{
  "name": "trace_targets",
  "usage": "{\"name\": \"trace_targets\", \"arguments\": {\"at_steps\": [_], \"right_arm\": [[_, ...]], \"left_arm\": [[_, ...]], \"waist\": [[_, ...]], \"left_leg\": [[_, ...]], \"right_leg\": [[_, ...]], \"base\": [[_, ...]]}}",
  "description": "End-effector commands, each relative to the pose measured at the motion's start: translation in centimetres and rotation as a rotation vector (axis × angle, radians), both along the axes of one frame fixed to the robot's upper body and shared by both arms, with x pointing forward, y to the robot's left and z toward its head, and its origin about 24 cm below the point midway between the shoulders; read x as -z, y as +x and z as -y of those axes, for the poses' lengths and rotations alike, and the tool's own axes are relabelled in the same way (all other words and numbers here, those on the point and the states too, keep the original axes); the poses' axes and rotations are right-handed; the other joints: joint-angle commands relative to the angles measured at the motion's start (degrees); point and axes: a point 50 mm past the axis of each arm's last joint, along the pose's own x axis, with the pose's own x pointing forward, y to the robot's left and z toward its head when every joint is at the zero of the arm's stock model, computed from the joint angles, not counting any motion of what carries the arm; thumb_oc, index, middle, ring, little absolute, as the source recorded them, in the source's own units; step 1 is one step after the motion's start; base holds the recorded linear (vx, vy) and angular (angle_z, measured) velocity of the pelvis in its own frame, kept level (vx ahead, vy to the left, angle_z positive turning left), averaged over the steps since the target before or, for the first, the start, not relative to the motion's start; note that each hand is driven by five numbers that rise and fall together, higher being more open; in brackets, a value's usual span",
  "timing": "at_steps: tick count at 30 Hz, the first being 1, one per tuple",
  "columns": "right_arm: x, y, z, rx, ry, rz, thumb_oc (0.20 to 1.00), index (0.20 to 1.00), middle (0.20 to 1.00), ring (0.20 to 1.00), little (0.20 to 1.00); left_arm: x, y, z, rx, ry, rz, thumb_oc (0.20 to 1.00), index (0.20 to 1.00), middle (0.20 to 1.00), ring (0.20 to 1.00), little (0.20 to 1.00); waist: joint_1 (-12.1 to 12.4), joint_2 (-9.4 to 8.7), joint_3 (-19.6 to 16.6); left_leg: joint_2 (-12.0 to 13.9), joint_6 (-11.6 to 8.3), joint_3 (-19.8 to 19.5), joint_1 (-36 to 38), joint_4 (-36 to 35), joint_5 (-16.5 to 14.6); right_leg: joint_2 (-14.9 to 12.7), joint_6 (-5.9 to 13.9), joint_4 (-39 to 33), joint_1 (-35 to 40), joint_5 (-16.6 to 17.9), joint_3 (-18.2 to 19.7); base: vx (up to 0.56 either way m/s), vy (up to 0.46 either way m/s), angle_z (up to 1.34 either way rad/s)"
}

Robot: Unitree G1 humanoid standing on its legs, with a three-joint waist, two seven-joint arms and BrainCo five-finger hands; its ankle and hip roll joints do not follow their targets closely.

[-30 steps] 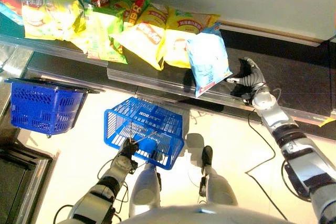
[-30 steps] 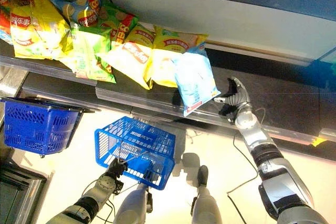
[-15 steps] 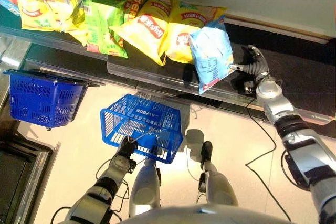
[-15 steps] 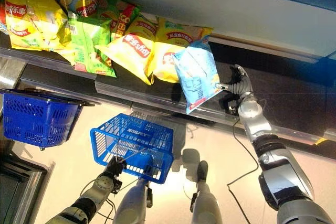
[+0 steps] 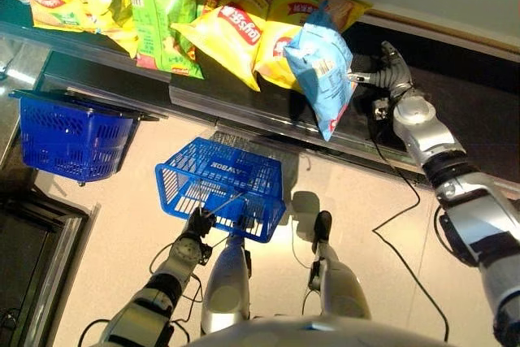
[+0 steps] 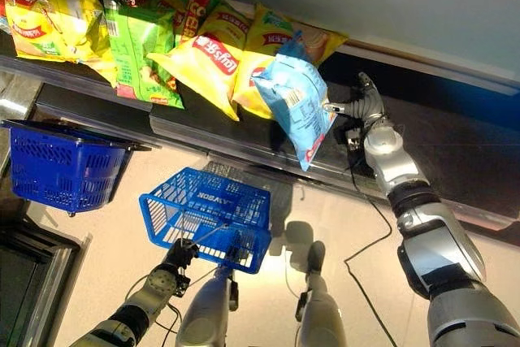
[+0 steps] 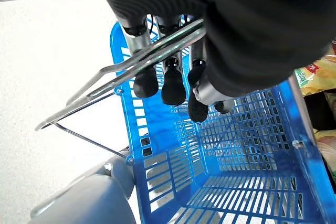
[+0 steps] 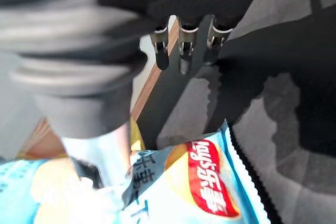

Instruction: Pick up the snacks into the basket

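Right hand [image 5: 388,71] open at the edge of a pale blue crinkled plastic snack bag [image 5: 322,61], thumb and fingers apart by its side seam. Bag tilted, resting at the hand's inner side, lower corner dangling past the front lip of the dark grey shelf [image 5: 244,99]. Beyond the bag, further from the hand: two yellow snack bags [image 5: 236,32] lying overlapped on the shelf, then a green snack bag [image 5: 158,14]. Left hand [image 7: 173,77] low down, fingers curled round the thin metal wire handle [image 7: 131,72] of a bright blue plastic lattice basket [image 5: 219,193], basket hanging just beyond the fingers. Dark blue plastic basket [image 5: 69,132] well off to the left hand's outer side, at the shelf edge.
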Motion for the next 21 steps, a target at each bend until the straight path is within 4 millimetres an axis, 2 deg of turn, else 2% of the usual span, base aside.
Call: {"name": "trace_targets", "arguments": {"at_steps": [1, 6, 11, 14, 15, 16, 18, 19, 20, 21], "right_arm": [[-1.3, 0.9, -4.7, -0.175, 0.029, 0.027, 1.0, 1.0, 1.0, 1.0, 1.0], [-0.8, 0.8, -4.3, -0.129, 0.039, 0.032, 1.0, 1.0, 1.0, 1.0, 1.0], [0.5, 0.1, -2.6, -0.011, 0.144, 0.059, 1.0, 1.0, 1.0, 1.0, 1.0], [0.5, -1.1, -0.9, 0.05, 0.11, 0.121, 1.0, 1.0, 1.0, 1.0, 1.0], [0.1, -1.8, 0.8, 0.094, 0.106, 0.156, 1.0, 1.0, 1.0, 1.0, 1.0], [0.2, -1.8, 0.8, 0.095, 0.106, 0.156, 1.0, 1.0, 1.0, 1.0, 1.0], [-0.2, -2.8, 3.1, 0.165, 0.122, 0.193, 1.0, 1.0, 1.0, 1.0, 1.0], [-0.1, -2.9, 3.2, 0.167, 0.122, 0.193, 1.0, 1.0, 1.0, 1.0, 1.0], [-0.4, -3.9, 5.1, 0.221, 0.141, 0.228, 1.0, 1.0, 1.0, 1.0, 1.0], [-0.5, -4.5, 6.0, 0.244, 0.145, 0.244, 1.0, 1.0, 1.0, 1.0, 1.0]], "left_arm": [[2.6, -5.0, -2.3, 0.039, 0.109, -0.199, 0.2, 0.2, 0.2, 0.2, 0.2], [2.6, -5.1, -2.0, 0.044, 0.105, -0.195, 0.2, 0.2, 0.2, 0.2, 0.2], [2.4, -4.9, -1.9, 0.033, 0.103, -0.176, 0.2, 0.2, 0.2, 0.2, 0.2], [1.9, -4.1, -2.1, 0.012, 0.108, -0.14, 0.2, 0.2, 0.2, 0.2, 0.2], [1.7, -3.7, -2.3, -0.005, 0.11, -0.124, 0.2, 0.2, 0.2, 0.2, 0.2], [1.7, -3.7, -2.3, -0.004, 0.111, -0.125, 0.2, 0.2, 0.2, 0.2, 0.2], [1.3, -3.2, -2.7, -0.023, 0.116, -0.108, 0.2, 0.2, 0.2, 0.2, 0.2], [1.4, -3.2, -2.7, -0.021, 0.116, -0.109, 0.2, 0.2, 0.2, 0.2, 0.2], [1.2, -3.0, -3.1, -0.042, 0.12, -0.1, 0.2, 0.2, 0.2, 0.2, 0.2], [1.1, -2.8, -3.2, -0.048, 0.122, -0.099, 0.2, 0.2, 0.2, 0.2, 0.2]], "waist": [[3.5, -2.72, 1.9], [3.7, -2.56, 2.1], [3.5, -2.35, 2.2], [2.5, -2.43, 2.4], [1.9, -2.58, 2.4], [2.0, -2.56, 2.4], [1.2, -2.86, 2.3], [1.3, -2.84, 2.3], [0.4, -3.16, 2.2], [0.1, -3.36, 2.0]], "left_leg": [[-4.4, 3.09, -2.0, -2.2, -0.4, 0.0], [-4.5, 3.18, -2.4, -2.5, -0.4, -0.1], [-4.7, 3.32, -2.6, -2.2, -0.4, -0.5], [-4.7, 3.3, -2.6, -1.7, -0.4, -0.7], [-4.7, 3.28, -2.5, -1.6, -0.4, -0.8], [-4.7, 3.28, -2.5, -1.6, -0.4, -0.8], [-4.7, 3.22, -2.4, -1.4, -0.4, -0.9], [-4.7, 3.22, -2.4, -1.4, -0.4, -0.9], [-4.7, 3.22, -2.3, -1.2, -0.4, -1.2], [-4.6, 3.23, -2.2, -1.1, -0.4, -1.2]], "right_leg": [[-0.3, 2.27, 0.3, -4.4, 4.3, 0.6], [-0.3, 2.29, 0.3, -4.4, 4.1, 0.2], [-0.3, 2.26, 0.3, -4.0, 3.9, 0.2], [-0.2, 2.26, 0.2, -3.6, 3.7, 0.3], [-0.3, 2.29, 0.2, -3.5, 3.7, 0.3], [-0.3, 2.29, 0.2, -3.5, 3.6, 0.3], [-0.2, 2.35, 0.2, -3.5, 3.6, 0.4], [-0.2, 2.36, 0.2, -3.5, 3.6, 0.4], [-0.3, 2.46, 0.2, -3.5, 3.7, 0.5], [-0.2, 2.5, 0.2, -3.4, 3.7, 0.7]], "base": [[0.02, -0.005, 0.07], [0.01, 0.001, 0.03], [0.0, 0.0, 0.0], [0.0, 0.0, 0.0], [0.0, 0.0, 0.0], [-0.01, -0.004, 0.03], [-0.01, -0.005, 0.05], [-0.01, -0.008, 0.06], [-0.02, -0.008, 0.04], [-0.02, -0.014, 0.04]]}}
